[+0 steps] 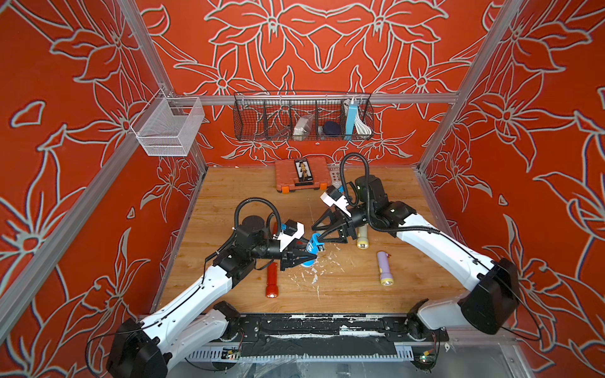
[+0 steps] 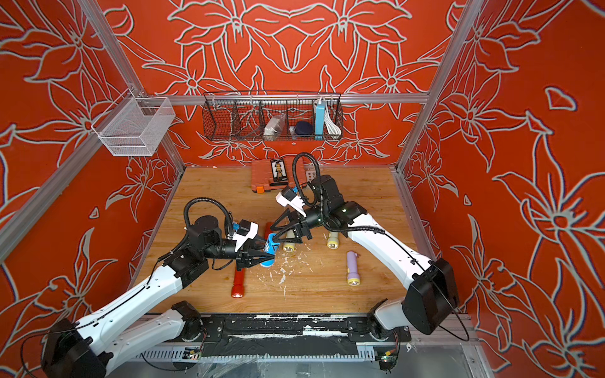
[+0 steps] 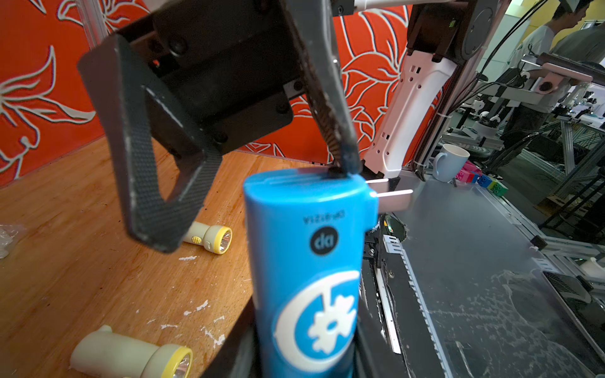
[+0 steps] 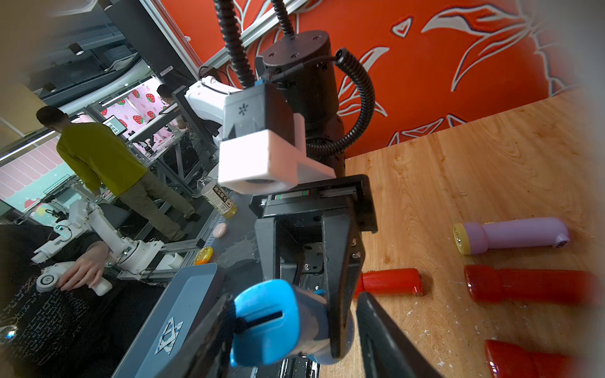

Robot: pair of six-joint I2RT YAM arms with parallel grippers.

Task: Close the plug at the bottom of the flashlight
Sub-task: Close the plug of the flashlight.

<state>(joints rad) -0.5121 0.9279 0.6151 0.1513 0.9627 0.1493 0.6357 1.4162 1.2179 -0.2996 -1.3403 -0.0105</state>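
A blue flashlight (image 1: 312,249) (image 2: 271,246) (image 3: 307,261) is held above the wooden table, and my left gripper (image 1: 302,254) (image 2: 263,256) (image 3: 304,360) is shut on its body. Its bottom end (image 4: 265,324) points up at my right gripper. Two metal plug prongs (image 3: 393,194) stick out sideways from that end. My right gripper (image 1: 317,234) (image 2: 275,235) (image 4: 294,343) is open and straddles the end. One of its fingers (image 3: 330,108) touches the end cap with its tip beside the prongs; the other finger (image 3: 154,183) hangs clear of the flashlight.
On the table lie red flashlights (image 1: 271,278), purple ones (image 1: 383,266) and cream ones (image 2: 288,245) (image 2: 332,240). An orange case (image 1: 301,175) sits at the back. A black wire basket (image 1: 302,131) and a white mesh basket (image 1: 168,126) hang on the walls.
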